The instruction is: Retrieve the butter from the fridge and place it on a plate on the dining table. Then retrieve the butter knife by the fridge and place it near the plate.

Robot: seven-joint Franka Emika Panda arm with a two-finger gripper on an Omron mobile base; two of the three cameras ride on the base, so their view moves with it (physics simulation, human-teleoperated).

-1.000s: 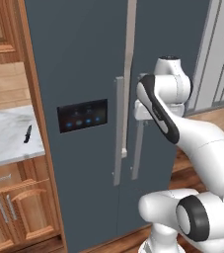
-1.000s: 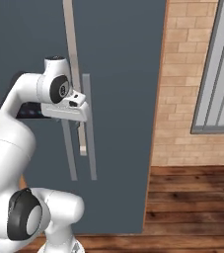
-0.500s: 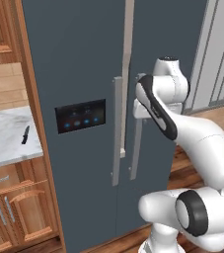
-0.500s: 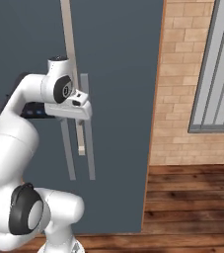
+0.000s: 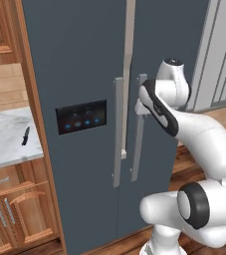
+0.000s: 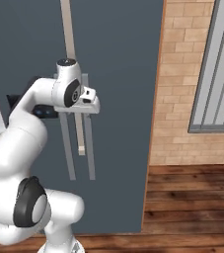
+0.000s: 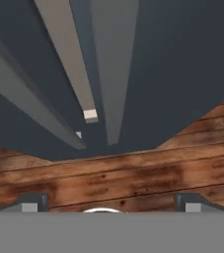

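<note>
The tall dark grey fridge stands shut, with a black panel lit blue on its left door. My gripper is up against the right door's long light-grey handle, near that handle's upper end. From the right base view the gripper sits just in front of that handle. In the hand view the gripper is open, looking down the fridge doors, nothing between the tips. The butter knife lies on the marble counter left of the fridge. The butter, plate and dining table are out of view.
A marble counter over wooden cabinets adjoins the fridge's left side. A brick wall with a grey-framed window stands to the right. Wooden floor lies below.
The whole picture has shifted slightly, so the base has moved a little. The hand has moved to the right across the handles and turned a little and the jaws stay open.
</note>
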